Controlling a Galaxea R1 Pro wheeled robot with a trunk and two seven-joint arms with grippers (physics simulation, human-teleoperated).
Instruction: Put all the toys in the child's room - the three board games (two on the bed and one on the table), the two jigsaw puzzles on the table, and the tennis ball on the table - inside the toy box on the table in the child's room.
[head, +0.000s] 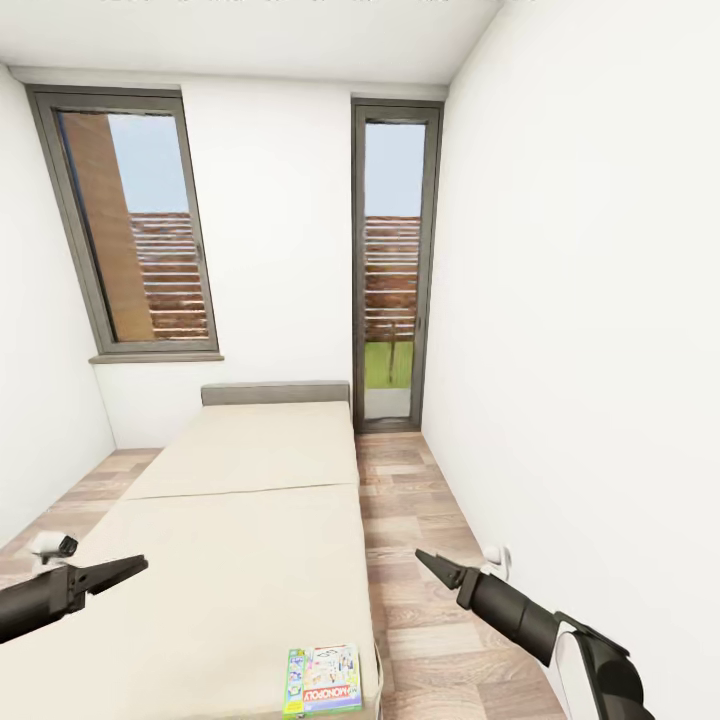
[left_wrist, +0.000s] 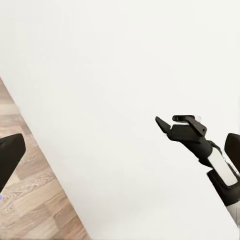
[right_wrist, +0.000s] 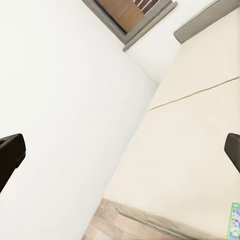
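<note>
A board game (head: 323, 680) with a green-white cover and a red band lies flat at the near right corner of the bed (head: 250, 520). Its edge also shows in the right wrist view (right_wrist: 235, 220). My left gripper (head: 138, 566) hovers over the bed's near left part, well left of the game. My right gripper (head: 422, 556) hangs over the floor strip to the right of the bed, above and right of the game. In both wrist views the fingers (left_wrist: 10, 155) (right_wrist: 10, 152) stand wide apart with nothing between them. The table, toy box, jigsaw puzzles and tennis ball are out of view.
The room is narrow, with a white wall (head: 580, 350) close on the right and a wooden floor strip (head: 410, 520) between it and the bed. A window (head: 135, 230) and a tall glass door (head: 392, 270) sit in the far wall behind the grey headboard (head: 275, 392).
</note>
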